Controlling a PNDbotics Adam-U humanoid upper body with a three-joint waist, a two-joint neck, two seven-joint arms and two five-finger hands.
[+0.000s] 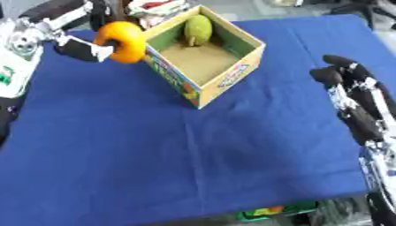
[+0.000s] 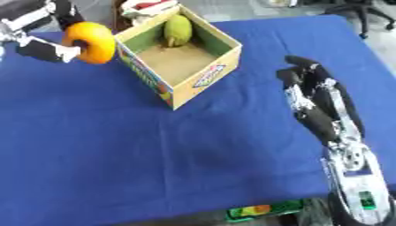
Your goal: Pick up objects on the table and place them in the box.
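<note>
An orange round fruit (image 1: 123, 41) is held above the blue table, just left of the open cardboard box (image 1: 232, 75). My left hand (image 1: 83, 47) is shut on it, coming in from the upper left. A green pear-like fruit (image 1: 198, 29) lies inside the box against its far wall. At the right side my right hand (image 2: 313, 95) rests open over the table, fingers pointing away, holding nothing.
A blue cloth (image 1: 178, 150) covers the table. Behind the box lies some white and red clutter (image 1: 154, 6). A green and orange thing (image 2: 263, 209) shows below the table's front edge. A chair base (image 2: 359, 9) stands at the far right.
</note>
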